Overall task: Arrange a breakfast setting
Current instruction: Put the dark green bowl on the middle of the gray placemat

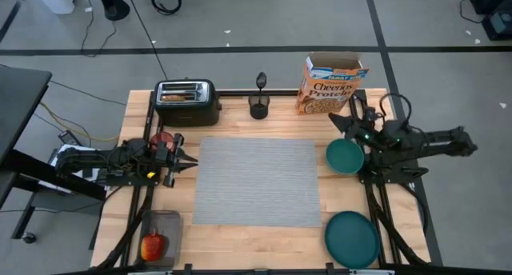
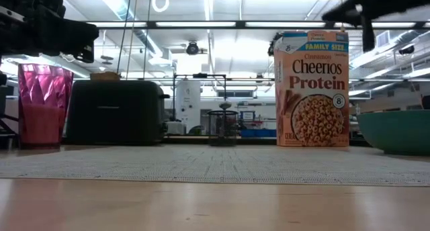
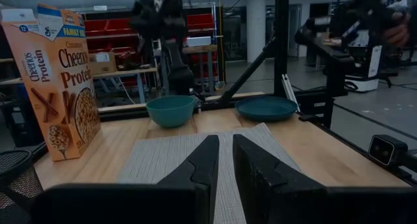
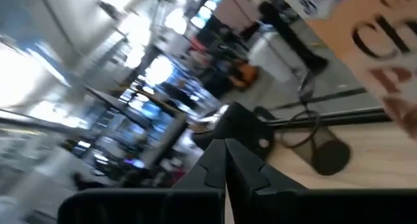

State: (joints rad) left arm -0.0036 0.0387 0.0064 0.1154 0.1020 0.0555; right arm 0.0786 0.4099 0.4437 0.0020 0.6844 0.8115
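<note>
A grey placemat [image 1: 257, 181] is laid flat at the centre of the wooden surface [image 1: 264, 125]. From the mat's centre in the high view, a teal bowl [image 1: 345, 156] is found at about 3 o'clock, just off the mat's right edge, and a teal plate [image 1: 351, 238] at about 4 o'clock near the front right corner. A cereal box [image 1: 330, 85] is stood upright at about 1 o'clock by the far edge, with a small black cup [image 1: 259, 105] at 12 o'clock and a black toaster [image 1: 187, 101] at about 11 o'clock, toast [image 1: 179, 93] being seen in its slots. A pink cup [image 2: 43, 104] is set at about 9 to 10 o'clock, partly hidden beneath the left arm. A red apple [image 1: 153, 246] is placed at about 8 o'clock in a small tray near the front left corner. The left hand [image 3: 224, 160] is held just off the mat's left edge, its fingers nearly closed with only a narrow gap, and nothing is gripped. The right hand [image 4: 225, 160] is held above the surface between the box and the bowl, its fingers pressed together and empty.
</note>
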